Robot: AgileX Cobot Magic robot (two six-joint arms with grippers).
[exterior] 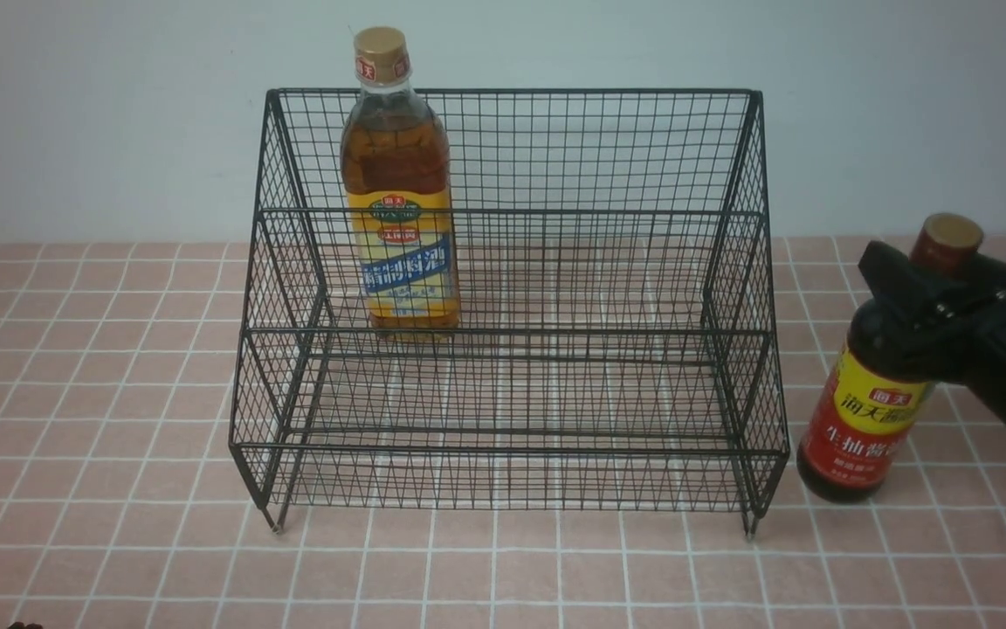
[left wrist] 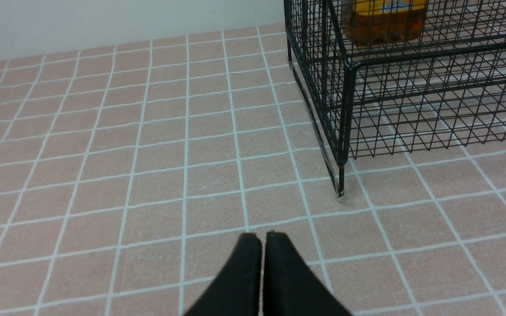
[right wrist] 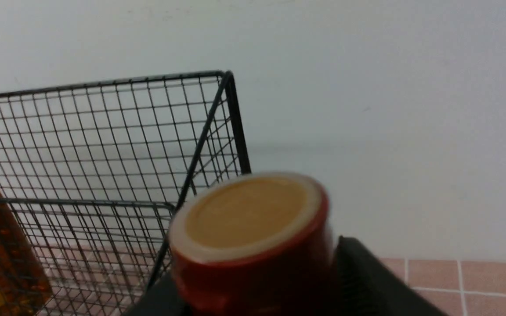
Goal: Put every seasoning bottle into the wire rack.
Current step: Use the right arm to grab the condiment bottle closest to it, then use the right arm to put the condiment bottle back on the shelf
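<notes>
R tool [exterior: 903,301] grips dark btl [exterior: 875,411] neck; amber btl [exterior: 400,236] in rack [exterior: 510,450].

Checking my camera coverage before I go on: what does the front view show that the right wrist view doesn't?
Only the front view: the dark bottle's yellow-red label, the amber bottle's gold cap, and the front legs of the wire rack.

Only the right wrist view: nothing new as a whole object, just a close look at the flat top of the dark bottle's red-brown cap.

Both: parts of the two bottles, the rack's mesh back, the wall, the tiled surface and the right gripper at the dark bottle's neck.
</notes>
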